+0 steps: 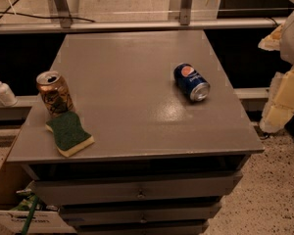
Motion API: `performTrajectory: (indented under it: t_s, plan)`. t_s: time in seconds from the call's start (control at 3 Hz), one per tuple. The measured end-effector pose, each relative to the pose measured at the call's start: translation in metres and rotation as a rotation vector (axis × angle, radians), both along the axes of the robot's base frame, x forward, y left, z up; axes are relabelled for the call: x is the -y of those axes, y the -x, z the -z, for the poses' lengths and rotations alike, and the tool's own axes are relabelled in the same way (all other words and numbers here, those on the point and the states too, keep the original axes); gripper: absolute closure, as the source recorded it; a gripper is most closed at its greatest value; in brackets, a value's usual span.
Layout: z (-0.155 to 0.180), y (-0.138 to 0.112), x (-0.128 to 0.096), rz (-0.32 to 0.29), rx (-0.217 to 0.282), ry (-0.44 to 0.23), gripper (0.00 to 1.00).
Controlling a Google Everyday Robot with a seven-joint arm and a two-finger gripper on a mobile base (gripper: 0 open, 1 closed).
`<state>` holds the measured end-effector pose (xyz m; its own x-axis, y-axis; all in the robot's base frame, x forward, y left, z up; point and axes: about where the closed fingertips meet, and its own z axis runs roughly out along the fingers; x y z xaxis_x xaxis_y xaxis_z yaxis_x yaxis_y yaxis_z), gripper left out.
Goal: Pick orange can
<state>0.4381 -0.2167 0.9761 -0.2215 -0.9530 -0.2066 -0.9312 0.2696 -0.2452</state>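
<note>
So the pick hasn't really started yet, as far as I can judge. The coppery orange-brown drink can with the silver pull-tab top (pixel 54 93) is standing upright near the front-left corner of the grey drawer-cabinet top (pixel 132 82). The robot's pale gripper (pixel 280 96) is way off at the right edge, well apart from it, and only partly in view, so I honestly can't tell if it's spread or closed.

Next move calls for a long reach across to the left, then lining up around the can's sides. A green-and-yellow sponge (pixel 68 133) sits right against the can's front, which might crowd a low approach. The blue Pepsi can (pixel 191 82) lies on its side, roughly along the reach path. A white pump bottle (pixel 3 90) stands off to the left.
</note>
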Motion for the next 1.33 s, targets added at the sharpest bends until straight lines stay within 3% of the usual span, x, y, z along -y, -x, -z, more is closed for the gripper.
performTrajectory:
  t_s: [0.33, 0.67, 1.0, 1.33]
  plan:
    - [0.0, 0.0, 0.0, 0.0, 0.0, 0.0, 0.0]
    - [0.013, 0.0, -0.016, -0.025, -0.003, -0.063, 0.0]
    - [0.032, -0.01, -0.054, -0.064, -0.005, -0.208, 0.0]
    - [0.041, -0.027, -0.105, -0.118, -0.002, -0.376, 0.0]
